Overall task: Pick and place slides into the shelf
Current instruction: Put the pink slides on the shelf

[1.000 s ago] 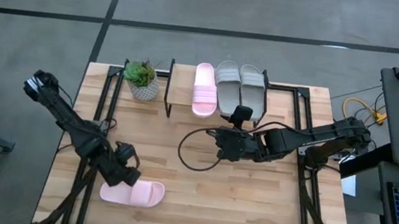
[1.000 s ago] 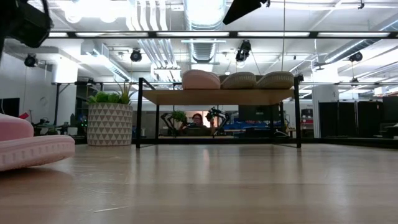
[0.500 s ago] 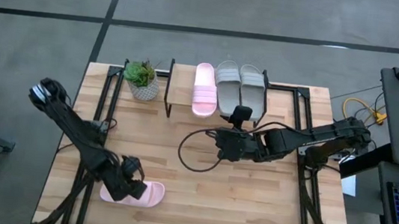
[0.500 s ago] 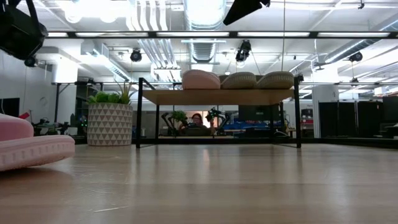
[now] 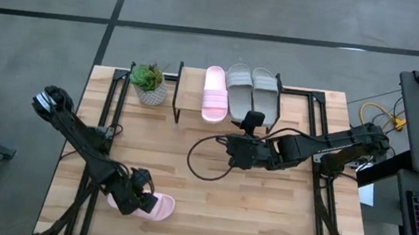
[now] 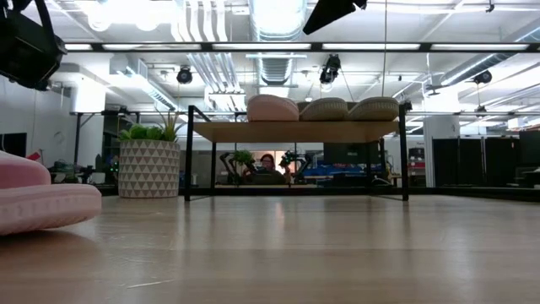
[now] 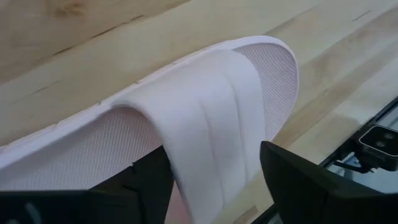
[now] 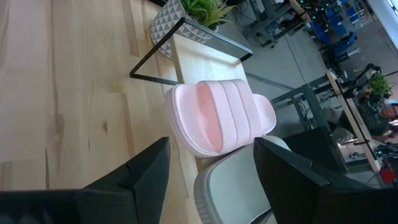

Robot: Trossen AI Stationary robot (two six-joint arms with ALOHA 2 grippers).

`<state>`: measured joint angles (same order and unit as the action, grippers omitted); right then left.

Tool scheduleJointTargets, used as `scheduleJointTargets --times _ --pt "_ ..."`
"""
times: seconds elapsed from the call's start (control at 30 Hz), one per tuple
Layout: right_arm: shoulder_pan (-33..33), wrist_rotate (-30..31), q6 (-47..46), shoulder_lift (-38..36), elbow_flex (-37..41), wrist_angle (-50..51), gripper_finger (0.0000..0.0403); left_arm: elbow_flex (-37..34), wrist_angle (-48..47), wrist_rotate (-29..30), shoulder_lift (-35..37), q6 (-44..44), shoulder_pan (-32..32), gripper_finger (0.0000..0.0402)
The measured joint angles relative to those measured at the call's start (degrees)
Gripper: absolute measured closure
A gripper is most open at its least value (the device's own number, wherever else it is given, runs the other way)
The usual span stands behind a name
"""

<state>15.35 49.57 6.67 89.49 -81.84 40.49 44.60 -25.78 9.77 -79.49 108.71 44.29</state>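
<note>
One pale pink slide (image 5: pixel 161 205) lies sole-down near the table's near left edge; the low view shows it at far left (image 6: pixel 42 207). My left gripper (image 5: pixel 139 201) is open over it, its fingers on either side of the wide strap (image 7: pixel 211 124). The shelf (image 5: pixel 190 92) stands at the far edge. On its plank rest the other pink slide (image 5: pixel 214 93) and two grey-beige slides (image 5: pixel 237 93) (image 5: pixel 264 92). My right gripper (image 5: pixel 229 150) waits open at mid-table, pointing toward the shelf (image 8: pixel 186 56). My left gripper (image 7: pixel 214 155) comes down slanting from above, across the strap. One finger (image 7: pixel 146 183) sits in the opening under the strap and the other (image 7: pixel 311 186) stands outside it by the sole's edge. I cannot tell whether either touches. The slide lies flat on the table.
A potted plant (image 5: pixel 148 83) stands left of the shelf at the far edge. A black cable loop (image 5: pixel 196 163) hangs in the air beside the right gripper. Black frame rails (image 5: pixel 106 121) run along the table's left and right sides. Bare wood lies between the two arms.
My left gripper has moved toward the near edge and a little right, dropping from beside the pink slide's heel end onto its strap, with fingers still apart. The right arm has kept still.
</note>
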Motion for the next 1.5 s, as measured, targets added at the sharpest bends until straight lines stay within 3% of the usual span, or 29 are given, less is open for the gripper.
scheduleJointTargets --times 0.23,0.53,0.73,0.97,1.23,1.37,1.5 --pt "0.0 0.0 0.0 0.0 0.9 0.0 0.0182 0.0 0.3 0.0 -1.9 -1.3 0.0 0.0259" --pt "0.0 0.0 -0.1 0.0 1.7 0.0 0.0182 0.0 2.0 -0.2 -0.8 -5.9 0.0 0.0391" --pt "0.2 -1.0 -0.6 0.0 1.7 -1.1 0.0182 0.0 0.6 -0.5 4.8 -9.7 -0.5 0.0400" --pt "2.9 -9.5 10.2 0.0 2.7 -7.8 0.0182 0.2 -0.6 5.4 13.9 -16.1 -1.7 0.0401" --pt "9.8 -11.3 31.5 0.0 6.6 -23.5 0.0182 0.3 -0.8 12.9 23.9 -20.1 -1.9 0.0401" --pt "12.4 -16.6 43.6 0.5 8.9 -31.0 0.0182 0.3 -0.8 16.8 25.9 -24.4 -2.0 0.0401" --pt "13.2 -18.0 52.0 2.2 9.9 -34.0 0.0182 0.3 -0.2 18.6 26.3 -27.3 -2.2 0.0401"
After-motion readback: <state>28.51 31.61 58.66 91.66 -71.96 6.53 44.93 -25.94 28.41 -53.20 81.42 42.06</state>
